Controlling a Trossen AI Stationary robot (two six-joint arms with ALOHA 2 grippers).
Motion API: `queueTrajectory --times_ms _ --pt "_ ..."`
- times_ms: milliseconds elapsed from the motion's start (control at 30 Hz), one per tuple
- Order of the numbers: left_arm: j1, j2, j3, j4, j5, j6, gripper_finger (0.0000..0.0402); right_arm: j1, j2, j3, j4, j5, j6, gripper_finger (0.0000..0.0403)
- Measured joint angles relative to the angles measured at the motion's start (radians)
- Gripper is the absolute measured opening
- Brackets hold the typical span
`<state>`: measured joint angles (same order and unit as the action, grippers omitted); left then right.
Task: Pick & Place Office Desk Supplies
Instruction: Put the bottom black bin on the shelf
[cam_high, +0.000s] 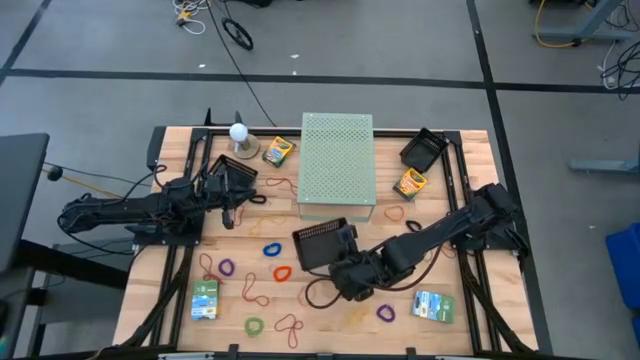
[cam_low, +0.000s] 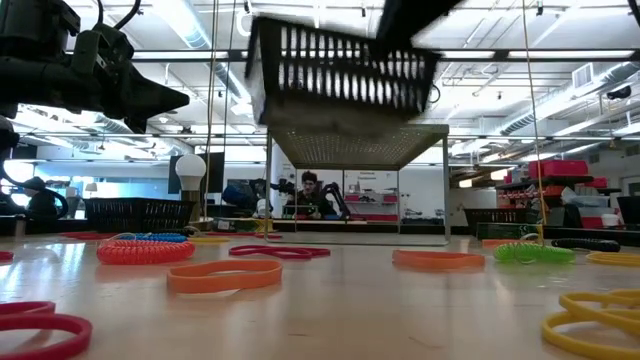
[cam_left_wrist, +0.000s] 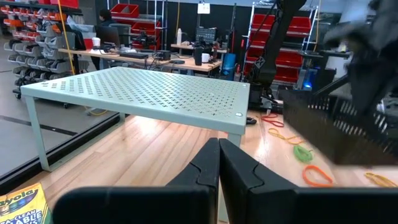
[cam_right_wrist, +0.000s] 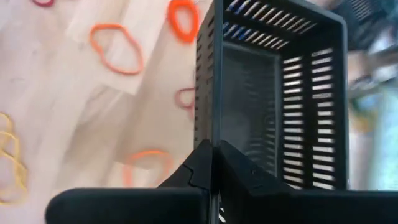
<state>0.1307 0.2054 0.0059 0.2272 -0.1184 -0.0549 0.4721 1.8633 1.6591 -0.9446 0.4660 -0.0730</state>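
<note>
One slatted black basket pinched by right tool.

The high view looks straight down on the whole wooden table from well above, with floor around it. The low view sits at table-top height, very near the closest rubber bands, facing level across the table into the room. The left wrist view looks forward past its own fingers toward the pale green perforated shelf — seen also from above and from the low view. The right wrist view looks close along a black slotted basket down at the table top — the same basket shows in the high view and low view.
</note>
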Motion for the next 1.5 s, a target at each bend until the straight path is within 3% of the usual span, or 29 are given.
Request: queueTrajectory --times_ms 267,533,633,733,900,1267,1500 --pt "0.0 0.0 0.0 0.0 0.0 0.015 0.0009 -0.079 0.0 0.192 -0.179 0.068 -0.259 0.0016" --pt "0.0 0.0 0.0 -0.003 0.0 0.015 0.0009 -0.325 -0.036 0.233 -0.285 0.09 -0.619 0.0015" --pt "0.0 0.0 0.0 -0.019 0.0 0.015 0.0009 -0.429 -0.046 0.233 -0.3 0.044 -0.731 0.0015" --pt "0.0 0.0 0.0 -0.03 -0.003 0.017 0.0009 -0.524 -0.047 0.233 -0.299 -0.078 -0.79 0.0015" --pt "0.0 0.0 0.0 -0.044 -0.011 0.02 0.0009 -0.614 -0.042 0.232 -0.258 -0.172 -0.874 0.0016" --pt "0.0 0.0 0.0 -0.049 -0.011 0.012 0.0009 -0.656 -0.031 0.232 -0.26 -0.204 -0.789 0.0048" --pt "0.0 0.0 0.0 -0.053 -0.011 -0.014 0.0009 -0.652 -0.028 0.232 -0.233 -0.14 -0.465 0.0057"
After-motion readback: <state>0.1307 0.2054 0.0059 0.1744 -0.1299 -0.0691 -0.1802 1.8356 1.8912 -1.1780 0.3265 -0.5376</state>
